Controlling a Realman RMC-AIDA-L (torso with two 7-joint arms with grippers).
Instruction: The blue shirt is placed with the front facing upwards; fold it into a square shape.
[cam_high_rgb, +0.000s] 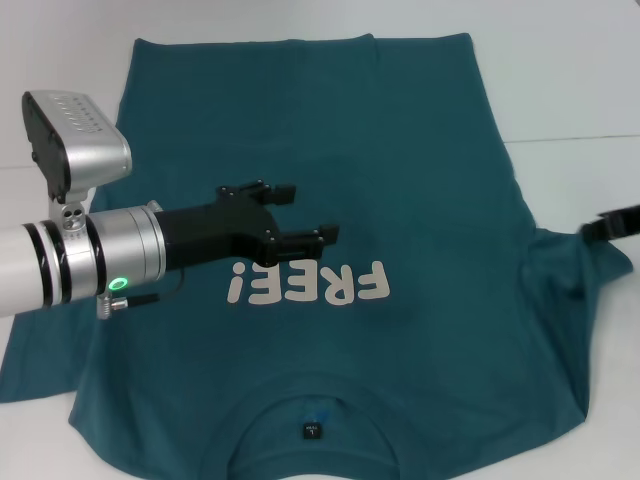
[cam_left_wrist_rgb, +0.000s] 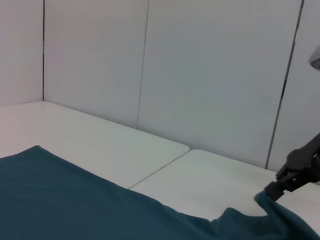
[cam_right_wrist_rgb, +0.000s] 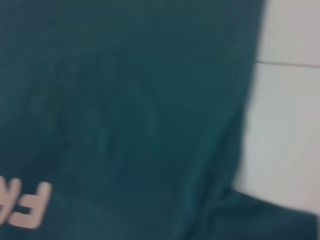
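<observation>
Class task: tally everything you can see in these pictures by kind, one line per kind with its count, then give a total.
Shirts: 1, the blue shirt
Grippers: 2, the left gripper over the shirt and the right gripper at its sleeve
Tables: 2, the white tables
Total: 5

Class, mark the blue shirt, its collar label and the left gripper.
blue shirt (cam_high_rgb: 340, 150): head view, plain front panel.
collar label (cam_high_rgb: 312, 431): head view, small black tag.
left gripper (cam_high_rgb: 305, 212): head view, midway between open jaws.

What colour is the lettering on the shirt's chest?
Off-white lettering, clearest in the head view.
</observation>
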